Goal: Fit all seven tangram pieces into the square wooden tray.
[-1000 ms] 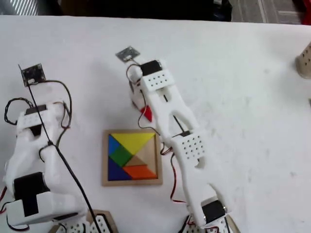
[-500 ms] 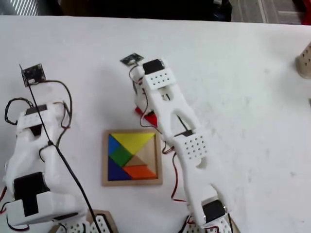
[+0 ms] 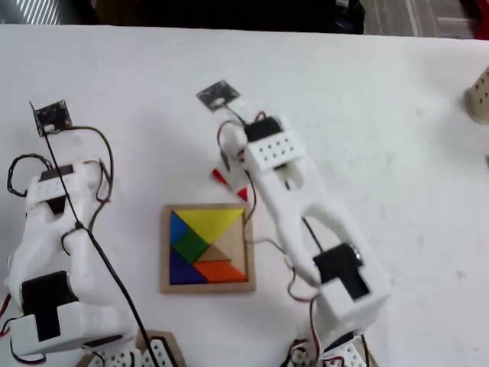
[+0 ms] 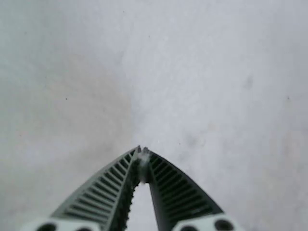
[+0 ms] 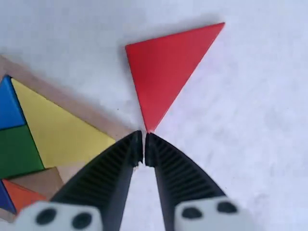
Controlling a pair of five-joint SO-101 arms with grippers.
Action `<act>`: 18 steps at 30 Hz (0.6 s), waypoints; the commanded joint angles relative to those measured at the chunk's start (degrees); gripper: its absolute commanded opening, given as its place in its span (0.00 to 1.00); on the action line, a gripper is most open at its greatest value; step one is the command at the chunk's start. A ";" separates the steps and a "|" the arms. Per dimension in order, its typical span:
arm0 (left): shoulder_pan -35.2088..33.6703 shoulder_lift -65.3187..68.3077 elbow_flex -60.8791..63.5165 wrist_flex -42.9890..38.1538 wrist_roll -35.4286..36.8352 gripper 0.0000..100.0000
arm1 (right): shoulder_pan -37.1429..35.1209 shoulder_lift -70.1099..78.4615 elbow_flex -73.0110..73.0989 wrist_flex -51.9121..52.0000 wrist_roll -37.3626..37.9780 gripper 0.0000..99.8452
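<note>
In the high view, the tray [image 3: 208, 287] is seen nearly filled, and the red triangle [image 3: 220, 177] is found on the table [image 3: 382, 115] just beyond its far rim, partly hidden by the right arm.

In the left wrist view, the left gripper [image 4: 143, 153] is held closed together over bare table.

In the right wrist view, the right gripper [image 5: 143, 139] is pressed together and empty, its tips at the triangle's sharp corner beside the rim. If it is nudged from that corner, the triangle could be spun or ridden up onto the rim.

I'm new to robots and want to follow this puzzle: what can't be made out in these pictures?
Red triangle: in the high view the right arm covers most of it.
Wooden tray: in the right wrist view the picture's edge cuts it off and the right gripper covers part.
Tan patch in the tray: too small in the high view to tell a piece from bare tray floor.
</note>
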 commanded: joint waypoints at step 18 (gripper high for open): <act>-0.57 -0.57 -1.85 -0.88 -0.35 0.02 | 1.01 5.85 15.82 -42.95 -0.35 0.02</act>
